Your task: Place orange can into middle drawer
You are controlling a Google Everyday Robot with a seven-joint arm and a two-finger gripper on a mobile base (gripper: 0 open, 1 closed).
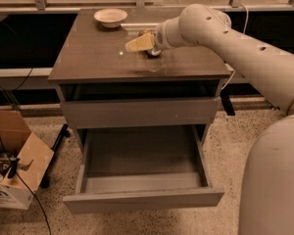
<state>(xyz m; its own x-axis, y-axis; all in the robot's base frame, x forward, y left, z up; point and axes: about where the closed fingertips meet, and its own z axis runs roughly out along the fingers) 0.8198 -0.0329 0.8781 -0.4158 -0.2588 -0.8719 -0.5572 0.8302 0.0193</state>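
A cardboard box (12, 155) sat open on the speckled floor (235, 146) at the far left, well apart from the grey cabinet (68, 106). On the cabinet's dark worktop (93, 58), a pale shallow bowl (110, 16) stood near the back edge, left of centre and apart from everything else. Below the worktop ran a plain drawer front (139, 112), pushed in. Beneath that, the middle drawer (142, 199) was pulled well out toward the camera, so its inside lay open from above, forward of the worktop's edge.

The end effector (137, 44) was low over the worktop, right of the bowl and near the middle, pointing left. It lay right against the orange can (152, 51) (only a small dark part of the can showed behind it). The can was on the worktop, not in the drawer. Whether the end effector was clamped on the can or loose around it could not be told. The pale arm (245, 53) reached in from the right, crossing above the cabinet's right edge, and the robot's rounded body (277, 180) filled the lower right corner beside the open drawer.
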